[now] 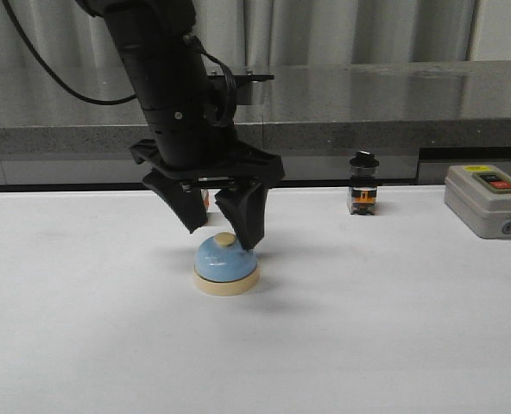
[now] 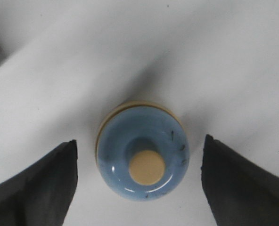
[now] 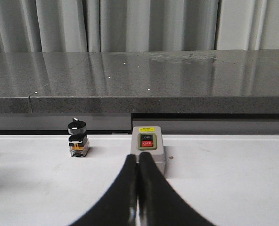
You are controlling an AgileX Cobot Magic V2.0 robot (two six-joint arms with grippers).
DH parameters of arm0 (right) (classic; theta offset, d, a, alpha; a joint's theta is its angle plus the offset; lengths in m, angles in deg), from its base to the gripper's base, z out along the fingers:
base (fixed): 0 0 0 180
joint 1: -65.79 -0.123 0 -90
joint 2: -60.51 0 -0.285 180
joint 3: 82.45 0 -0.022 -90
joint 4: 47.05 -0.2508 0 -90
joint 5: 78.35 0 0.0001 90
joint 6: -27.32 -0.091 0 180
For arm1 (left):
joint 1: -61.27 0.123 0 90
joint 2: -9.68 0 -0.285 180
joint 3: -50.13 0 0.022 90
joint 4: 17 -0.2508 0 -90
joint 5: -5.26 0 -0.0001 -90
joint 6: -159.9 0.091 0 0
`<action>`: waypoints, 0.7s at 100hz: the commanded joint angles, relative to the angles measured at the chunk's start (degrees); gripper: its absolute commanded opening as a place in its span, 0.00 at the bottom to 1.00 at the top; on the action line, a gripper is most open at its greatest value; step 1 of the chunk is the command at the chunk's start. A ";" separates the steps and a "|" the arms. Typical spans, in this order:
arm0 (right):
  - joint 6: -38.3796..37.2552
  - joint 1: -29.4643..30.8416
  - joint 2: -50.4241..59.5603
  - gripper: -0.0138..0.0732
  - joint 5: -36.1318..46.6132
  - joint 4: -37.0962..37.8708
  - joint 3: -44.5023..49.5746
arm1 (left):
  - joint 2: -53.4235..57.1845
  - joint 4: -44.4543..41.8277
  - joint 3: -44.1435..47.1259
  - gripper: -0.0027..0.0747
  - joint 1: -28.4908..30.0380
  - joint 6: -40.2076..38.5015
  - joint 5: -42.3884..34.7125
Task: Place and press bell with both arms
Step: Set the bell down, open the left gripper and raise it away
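Grey curtains (image 3: pixel 106 23) and a polished grey stone ledge (image 1: pixel 368 95) back the white table (image 1: pixel 394 328), where the bell (image 1: pixel 226 264) sits left of centre, well apart from the small black-knobbed switch (image 1: pixel 363 195) and the grey switch box (image 1: pixel 488 200) at the far right. My left gripper (image 1: pixel 223 226) hangs directly over the bell with its fingers spread and empty; only my left wrist view shows both fingers (image 2: pixel 40 183) standing clear of the blue dome on either side. My right gripper (image 3: pixel 138 188) appears only in my right wrist view, fingers pressed together with nothing between them, pointing at the switch box.
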 commanded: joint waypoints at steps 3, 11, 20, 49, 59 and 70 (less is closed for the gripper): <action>0.29 0.36 0.70 0.09 4.90 0.14 -0.01 | 3.21 1.20 -2.36 0.70 -0.42 -0.16 -0.34; 0.29 0.36 0.70 0.09 4.90 0.14 -0.01 | 3.85 1.20 -3.00 0.62 -0.22 -0.58 -0.13; 0.29 0.36 0.70 0.09 4.90 0.14 -0.01 | 5.20 1.08 -3.26 0.48 0.01 -1.43 -0.04; 0.29 0.36 0.70 0.09 4.90 0.14 -0.01 | 11.53 0.99 -3.26 0.01 6.10 -2.05 1.60; 0.29 0.36 0.70 0.09 4.90 0.14 -0.01 | 14.01 1.08 -3.26 0.01 10.13 -2.13 1.60; 0.29 0.36 0.70 0.09 4.90 0.14 -0.01 | 16.58 1.08 -3.26 0.01 15.33 -2.58 2.14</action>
